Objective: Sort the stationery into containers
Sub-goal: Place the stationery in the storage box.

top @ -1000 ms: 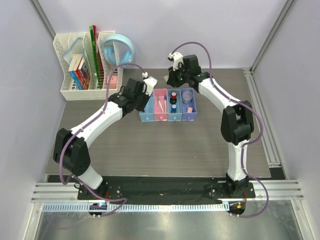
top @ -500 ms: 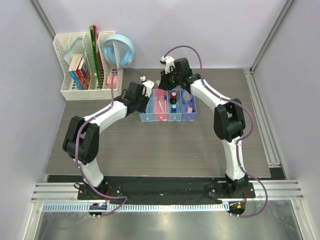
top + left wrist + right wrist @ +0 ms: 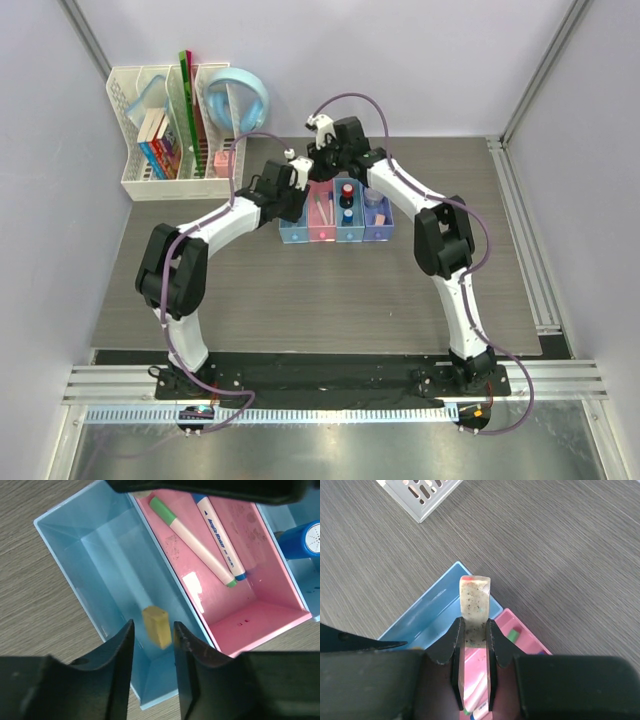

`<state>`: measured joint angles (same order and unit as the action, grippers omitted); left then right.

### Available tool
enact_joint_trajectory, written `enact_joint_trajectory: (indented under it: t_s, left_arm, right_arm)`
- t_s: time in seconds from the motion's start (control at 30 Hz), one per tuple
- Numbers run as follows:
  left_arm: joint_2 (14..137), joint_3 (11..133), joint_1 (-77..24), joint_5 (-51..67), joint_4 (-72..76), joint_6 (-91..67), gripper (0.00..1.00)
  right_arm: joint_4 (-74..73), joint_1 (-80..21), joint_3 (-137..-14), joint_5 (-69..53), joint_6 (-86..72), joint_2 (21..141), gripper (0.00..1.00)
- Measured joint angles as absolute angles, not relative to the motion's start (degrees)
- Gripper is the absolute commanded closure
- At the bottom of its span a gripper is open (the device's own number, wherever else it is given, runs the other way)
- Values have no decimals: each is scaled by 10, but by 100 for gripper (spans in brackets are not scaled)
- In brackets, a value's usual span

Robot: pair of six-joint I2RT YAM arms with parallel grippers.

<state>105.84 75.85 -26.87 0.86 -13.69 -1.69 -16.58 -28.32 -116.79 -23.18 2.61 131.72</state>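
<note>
The right fingers (image 3: pixel 456 632), nearly closed, pinch a speckled eraser (image 3: pixel 474 600), probably light and grippy, by its flat sides, while the left fingers (image 3: pixel 125 642) stand parted and empty above a tan eraser (image 3: pixel 156 626).

The left gripper (image 3: pixel 153 626) hangs over a blue bin (image 3: pixel 75 575), its 2 dark fingers (image 3: pixel 117 665) parted. Between them a small tan eraser (image 3: pixel 156 626) shows slightly blurred inside the bin, close to the right-hand finger. The pink bin (image 3: pixel 260 610) beside it holds 2 markers, a green-capped marker (image 3: pixel 192 540) and a blue-capped marker (image 3: pixel 220 532), lying side by side. A round blue cap (image 3: pixel 302 540) sits further right. Wood-grain table (image 3: pixel 30 610) lies beneath
</note>
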Motion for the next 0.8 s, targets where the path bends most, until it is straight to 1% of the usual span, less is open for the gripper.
enact_joint_trajectory:
  t_s: [0.1, 0.27, 0.5, 0.57, 0.63, 0.67, 0.73, 0.77, 0.8]
  left_arm:
    - [1049, 754, -268, 9, -139, -15, 40]
    - [997, 726, -266, 8, -143, -13, 39]
    - [923, 722, -257, 8, -154, -10, 39]
    - [905, 722, -251, 5, -156, -10, 39]
    - [891, 722, -244, 0, -159, -10, 38]
    - [885, 722, -241, -4, -161, -10, 38]
    - [879, 722, -236, -10, -163, -10, 38]
    - [878, 722, -234, -14, -165, -10, 37]
    - [877, 722, -232, -17, -167, -10, 36]
  right_arm:
    - [-167, -285, -1180, -234, 25, 1332, 99]
    - [-168, -288, -1192, -237, 19, 1353, 99]
    - [-170, -301, -1195, -237, 16, 1365, 99]
    - [-172, -307, -1195, -237, 16, 1366, 94]
    - [-175, -312, -1195, -237, 16, 1366, 87]
    - [-176, -316, -1194, -237, 17, 1366, 79]
    - [-176, -319, -1192, -237, 19, 1366, 72]
    - [-176, -321, -1188, -237, 21, 1366, 64]
    - [-176, -322, -1183, -237, 23, 1365, 59]
